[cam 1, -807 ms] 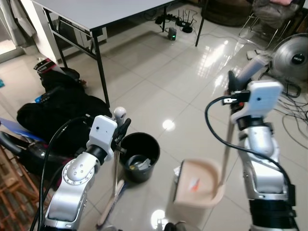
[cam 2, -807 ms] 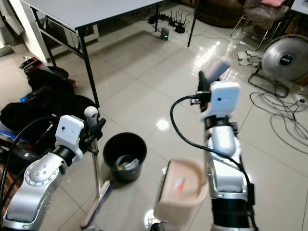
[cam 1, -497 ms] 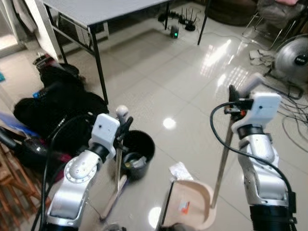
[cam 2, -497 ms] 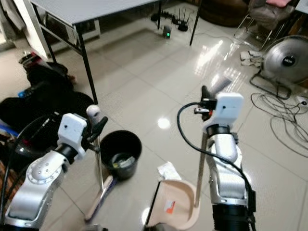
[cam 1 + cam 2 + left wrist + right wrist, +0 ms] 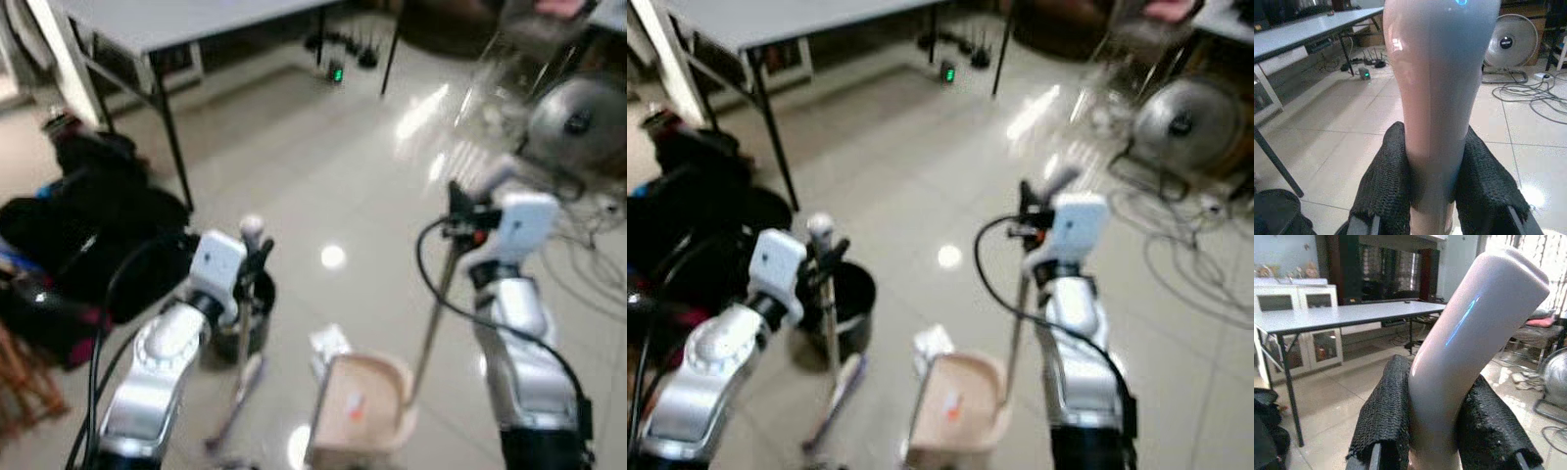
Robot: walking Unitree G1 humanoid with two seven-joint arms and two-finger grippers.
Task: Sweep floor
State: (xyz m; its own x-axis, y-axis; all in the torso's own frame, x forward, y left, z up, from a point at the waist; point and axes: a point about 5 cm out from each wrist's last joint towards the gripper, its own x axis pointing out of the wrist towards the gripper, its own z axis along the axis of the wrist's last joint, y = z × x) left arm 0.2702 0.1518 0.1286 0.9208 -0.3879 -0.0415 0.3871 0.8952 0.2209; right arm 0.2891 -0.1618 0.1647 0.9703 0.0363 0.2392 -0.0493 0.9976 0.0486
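Head cams are blurred, so I'm reading grip off the wrist views. My left gripper [image 5: 253, 266] is clamped round the broom handle [image 5: 1442, 98] just below its rounded top; both fabric-covered pads [image 5: 1385, 188] press flat on the smooth shaft, no gap. The broom [image 5: 243, 343] stands near-upright, with its head [image 5: 235, 406] on the tiles near my left side, just beside the black bin [image 5: 257, 323].

My right gripper [image 5: 460, 227] is closed the same way on the dustpan handle [image 5: 1464, 347], right under the bent top end. The long pole [image 5: 429, 318] runs down to the beige dustpan [image 5: 362, 401], which sits on the floor between my arms, near me. There's a small orange scrap [image 5: 353, 406] inside the pan, and something pale and crumpled [image 5: 329, 343] on the tiles at its far left edge, touching or nearly so; too blurred to tell.

Handling read:
- Both look light, hollow and stiff, with glossy plastic handles, so likely slippery. The cloth pads should help.
- Gripping this high gives long leverage. I'd expect the broom head to swing easily and twist in the grip under side load.
- The pan looks thin and light, so it may skate on these polished tiles if the broom pushes into it.
- Holding it at the bend should stop it sliding through.
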